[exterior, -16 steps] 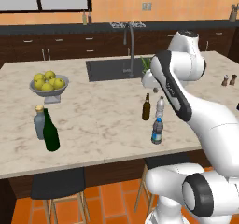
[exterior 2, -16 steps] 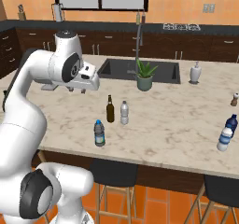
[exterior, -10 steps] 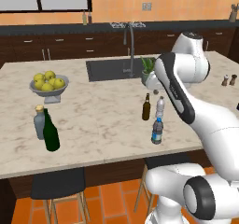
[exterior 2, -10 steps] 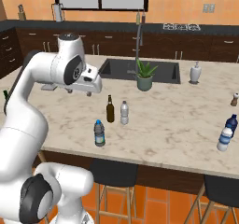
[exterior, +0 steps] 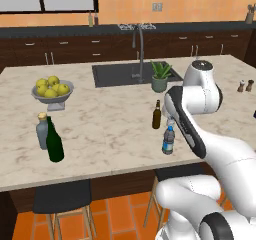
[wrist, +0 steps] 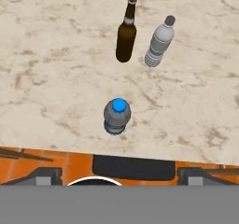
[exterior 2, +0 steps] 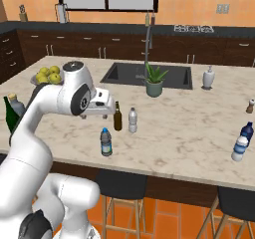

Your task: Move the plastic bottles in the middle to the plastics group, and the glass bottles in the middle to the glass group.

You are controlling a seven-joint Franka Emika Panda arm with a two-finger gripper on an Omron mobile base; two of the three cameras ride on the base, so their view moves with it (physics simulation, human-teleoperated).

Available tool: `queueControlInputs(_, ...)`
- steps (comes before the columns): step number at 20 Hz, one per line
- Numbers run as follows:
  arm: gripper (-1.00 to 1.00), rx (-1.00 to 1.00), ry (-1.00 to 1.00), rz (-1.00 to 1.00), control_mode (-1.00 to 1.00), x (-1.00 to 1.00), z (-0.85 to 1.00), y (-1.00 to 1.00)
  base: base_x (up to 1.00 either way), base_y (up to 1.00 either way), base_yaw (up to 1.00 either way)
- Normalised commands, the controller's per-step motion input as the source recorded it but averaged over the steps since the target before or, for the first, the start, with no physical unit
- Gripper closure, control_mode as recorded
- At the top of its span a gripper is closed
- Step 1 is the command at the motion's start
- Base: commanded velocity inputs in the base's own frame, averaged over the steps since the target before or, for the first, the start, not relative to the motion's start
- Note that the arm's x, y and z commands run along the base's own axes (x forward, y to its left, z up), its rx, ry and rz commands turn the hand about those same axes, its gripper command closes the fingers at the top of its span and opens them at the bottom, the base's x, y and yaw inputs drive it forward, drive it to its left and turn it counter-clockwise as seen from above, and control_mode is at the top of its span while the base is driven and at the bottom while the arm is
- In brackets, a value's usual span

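Three small bottles stand mid-counter. The brown glass bottle (wrist: 126, 31) (exterior 2: 117, 116) (exterior: 156, 115) and the whitish plastic bottle (wrist: 160, 42) (exterior 2: 132, 120) stand side by side. The blue-capped plastic bottle (wrist: 117, 116) (exterior 2: 105, 142) (exterior: 168, 140) stands nearer the counter's front edge. My gripper (wrist: 120, 174) hangs open and empty above that edge, looking down on the blue cap. The glass group, a dark green bottle (exterior: 54, 143) and a grey-blue bottle (exterior: 42, 130), is at the far left. Two plastic bottles (exterior 2: 242, 141) stand at the far right.
A fruit bowl (exterior: 52, 90) sits back left, and a potted plant (exterior 2: 153, 81) stands by the sink (exterior 2: 144, 73). A white soap dispenser (exterior 2: 208, 77) and shakers (exterior: 245, 86) are toward the right. Stools (exterior 2: 122, 183) stand below the front edge.
My hand has come down and moved toward the counter's front edge, closer to the three bottles. The bottles have not moved.
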Motion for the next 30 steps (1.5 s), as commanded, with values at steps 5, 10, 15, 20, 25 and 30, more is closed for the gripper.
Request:
queueControlInputs(5,-1.0,0.0,0.02,0.0,-1.0,0.52,-0.4,0.0,0.0,0.0,0.0)
queueControlInputs(10,-1.0,0.03,0.0,0.0,-1.0,0.36,-0.41,0.0,0.0,0.0,0.0)
queueControlInputs(15,-1.0,0.07,0.0,0.0,-1.0,0.24,-0.36,0.0,0.0,0.0,0.0)
queueControlInputs(20,-1.0,0.03,0.0,0.0,-1.0,0.14,-0.37,0.0,0.0,0.0,0.0)
queueControlInputs(25,-1.0,0.0,0.01,0.0,-1.0,0.04,-0.31,0.0,0.0,0.0,0.0)
queueControlInputs(30,-1.0,0.0,0.05,0.0,-1.0,0.1,-0.27,-0.03,0.0,0.0,0.0)
